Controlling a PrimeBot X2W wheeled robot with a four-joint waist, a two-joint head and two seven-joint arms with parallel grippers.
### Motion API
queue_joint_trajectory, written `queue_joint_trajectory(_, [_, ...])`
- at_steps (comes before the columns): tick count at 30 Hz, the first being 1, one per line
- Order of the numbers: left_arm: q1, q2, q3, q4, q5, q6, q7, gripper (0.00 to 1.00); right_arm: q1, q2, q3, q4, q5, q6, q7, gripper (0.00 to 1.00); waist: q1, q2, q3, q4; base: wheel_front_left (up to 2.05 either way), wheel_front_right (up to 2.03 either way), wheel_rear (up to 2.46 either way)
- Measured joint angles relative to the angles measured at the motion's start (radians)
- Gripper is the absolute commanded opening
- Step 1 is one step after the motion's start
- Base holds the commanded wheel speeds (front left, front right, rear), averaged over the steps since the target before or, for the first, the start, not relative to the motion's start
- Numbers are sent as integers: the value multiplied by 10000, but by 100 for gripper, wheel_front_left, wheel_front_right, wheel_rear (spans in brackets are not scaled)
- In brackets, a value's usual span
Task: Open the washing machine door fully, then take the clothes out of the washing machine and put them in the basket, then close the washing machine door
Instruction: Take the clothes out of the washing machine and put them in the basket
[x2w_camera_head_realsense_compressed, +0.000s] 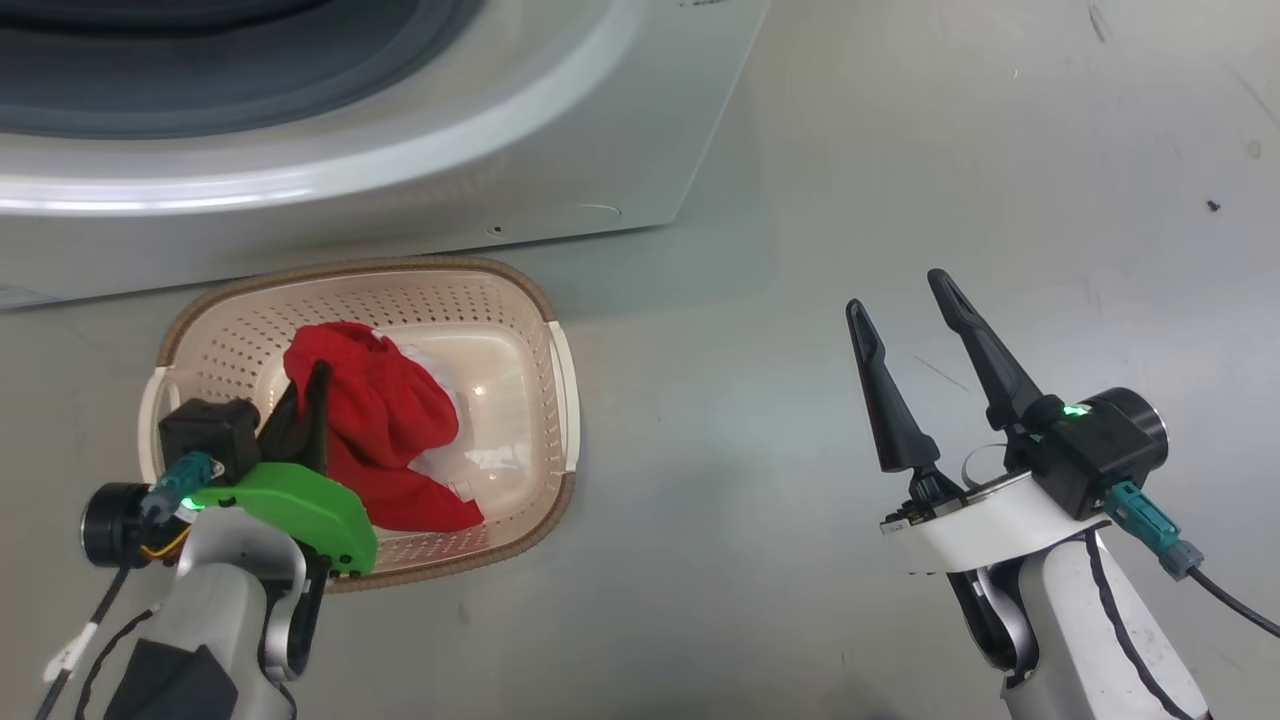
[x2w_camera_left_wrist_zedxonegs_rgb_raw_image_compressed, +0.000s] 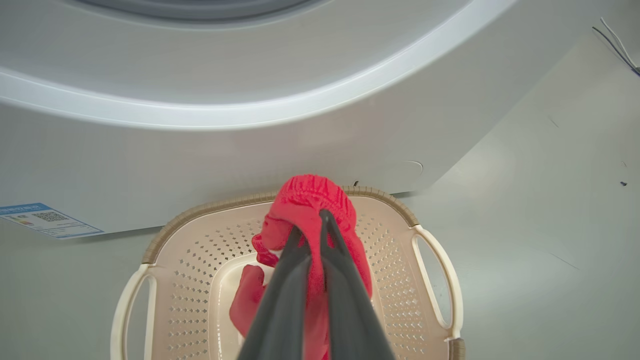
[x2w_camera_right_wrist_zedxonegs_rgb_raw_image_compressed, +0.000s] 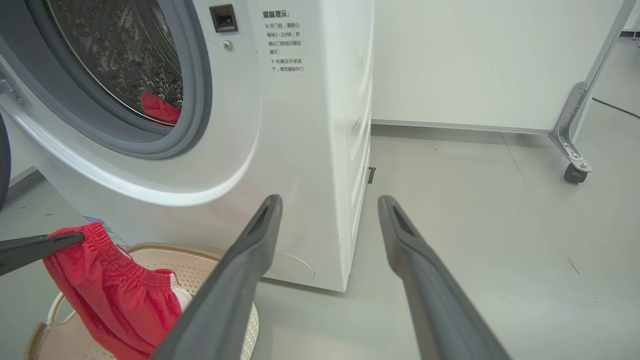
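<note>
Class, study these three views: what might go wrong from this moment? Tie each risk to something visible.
1. The left end effector is shut on the clothes over the basket; on release, fabric may cling to it and get lifted out.
2. Something red shows in the washing machine drum; closing up now might trap a leftover piece.

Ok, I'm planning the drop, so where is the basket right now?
In the head view the basket sits on the floor at lower left, just in front of the washing machine, beneath the left end effector shut on the clothes.
</note>
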Motion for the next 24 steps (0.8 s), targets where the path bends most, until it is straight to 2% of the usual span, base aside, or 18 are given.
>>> queue_joint_trajectory(15, [-1862, 40, 357, 1870, -616, -435, 715, 0, -877, 2, 265, -573, 499, 42, 0, 100, 0, 0, 1799, -590, 0, 0, 0])
queue_joint_trajectory(24, [-2624, 244, 585, 3156, -777, -520, 930, 0, -1418, 0, 451, -619, 838, -134, 0, 100, -1, 0, 2708, -906, 0, 0, 0])
